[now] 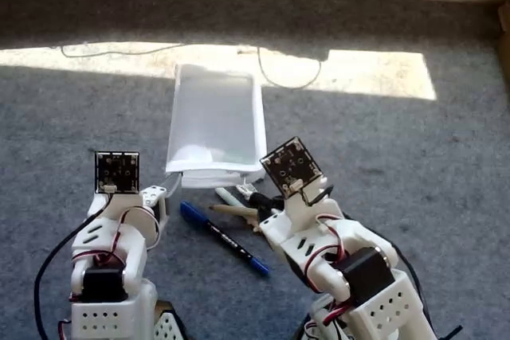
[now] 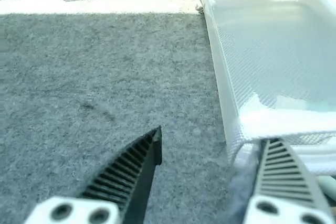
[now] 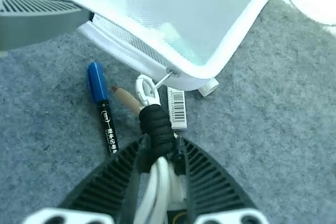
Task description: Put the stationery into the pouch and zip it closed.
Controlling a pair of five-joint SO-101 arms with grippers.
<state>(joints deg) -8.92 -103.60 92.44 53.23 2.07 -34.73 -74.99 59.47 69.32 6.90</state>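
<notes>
The white mesh pouch [image 1: 215,121] lies flat on the grey carpet, its mouth toward the arms. In front of it lie a blue-capped black marker [image 1: 223,236], a pencil [image 1: 235,211] and a white pen [image 1: 229,195]. My right gripper [image 3: 160,145] is shut on the black cord zipper pull [image 3: 155,124], which hangs from a white ring [image 3: 147,90] at the pouch's [image 3: 178,9] near corner. My left gripper [image 2: 214,139] stands open at the other near corner of the pouch [image 2: 273,51], one finger [image 2: 283,177] close against the mesh edge.
A thin dark cable [image 1: 279,77] curls on the sunlit strip behind the pouch. A barcode tag [image 3: 177,107] lies beside the zipper ring. Bare carpet spreads to the left of the pouch [image 2: 94,77] and to the right of the right arm.
</notes>
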